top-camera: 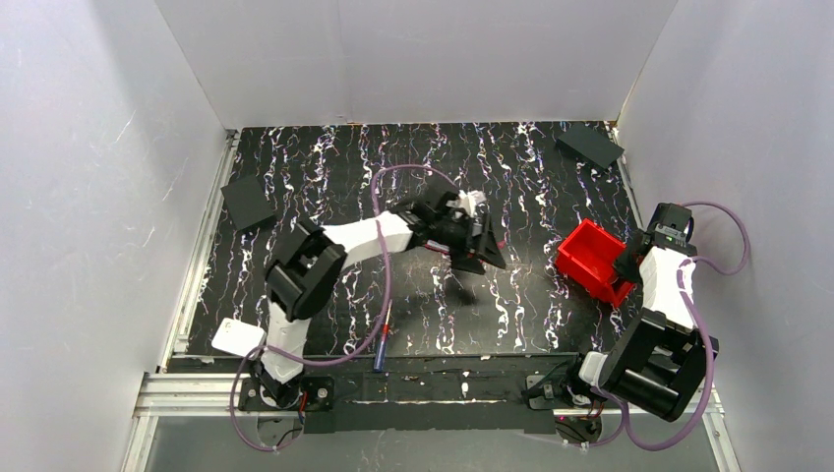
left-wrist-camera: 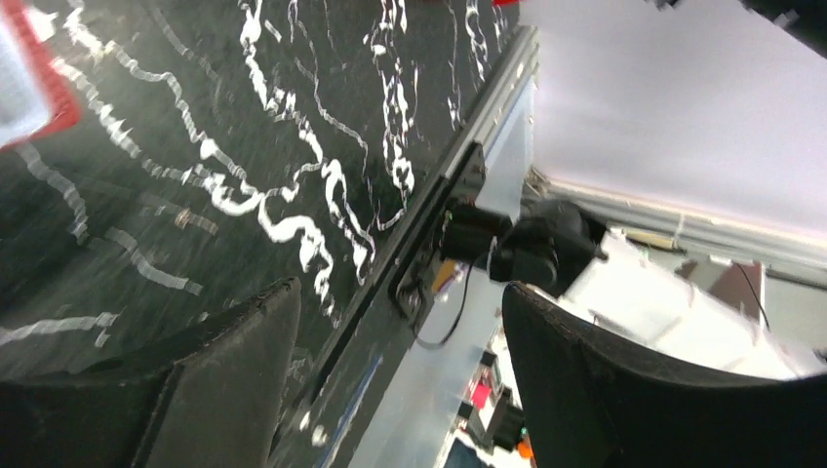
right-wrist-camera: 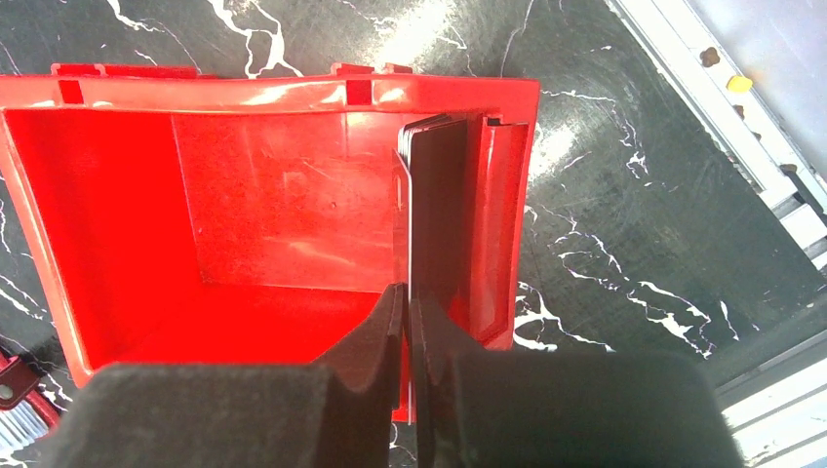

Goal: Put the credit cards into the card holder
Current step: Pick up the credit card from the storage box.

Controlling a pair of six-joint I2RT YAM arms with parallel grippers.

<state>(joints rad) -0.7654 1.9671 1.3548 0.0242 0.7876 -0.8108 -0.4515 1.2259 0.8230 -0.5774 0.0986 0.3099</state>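
The right arm is sitting folded at the right edge of the bench [top-camera: 325,177], its wrist tipping down so that the right claw [right-wrist-camera: 408,297] is hanging over the red bin [right-wrist-camera: 244,93]. Its 2 fingers are pressing together to a narrow slit and pinching the near edge of the credit cards [right-wrist-camera: 439,205], a thin dark stack standing on edge against the bin's right wall. The left arm is lying stretched diagonally from its base toward the middle of the bench, elbow raised. The left claw [top-camera: 476,244] is hovering tilted above the marbled surface, its jaws standing wide with nothing between them. A bristled object [right-wrist-camera: 12,405] is lying on the bench just outside the bin's corner, only a red sliver showing in the right wrist view. A black square [top-camera: 246,203] is resting near the far-left side, well apart from both arms.
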